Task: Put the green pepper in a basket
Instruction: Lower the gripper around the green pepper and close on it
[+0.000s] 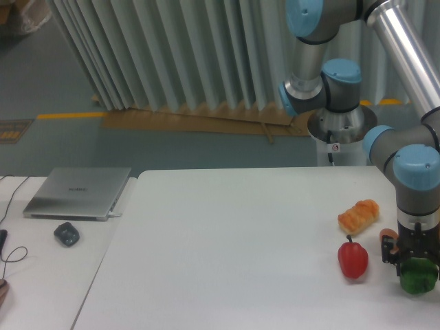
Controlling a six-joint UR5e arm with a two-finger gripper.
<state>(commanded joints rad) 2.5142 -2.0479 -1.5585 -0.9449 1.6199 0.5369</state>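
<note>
pincer (pixel 417 263) sits low at the far right of the white bench (pixel 227 247), pointing straight down onto the top of the green pepper (pixel 419 276). its dark fingers (pixel 400 256) reach down toward the pepper, but whether they are open or closed on it cannot be made out. the green pepper is close to the bench's near right corner, right under the arm's wrist; whether it rests on the surface or is raised just off it cannot be told from this angle.

just left of the pepper stands a red bell pepper (pixel 353 258) with a dark stem, apart from it. behind the red one, farther back on the bench, lies an orange-yellow lumpy item (pixel 358 215) that looks like a bread roll. a small orange-red thing (pixel 387 236) peeks out just behind the pincer's left side, too hidden to name.

well apart on the left, on a second bench (pixel 41 275) pushed against the first, a closed silver laptop (pixel 79 192) lies flat, with a dark mouse (pixel 67 234) just in front of it and a thin cable (pixel 12 258) near the left edge.
</note>
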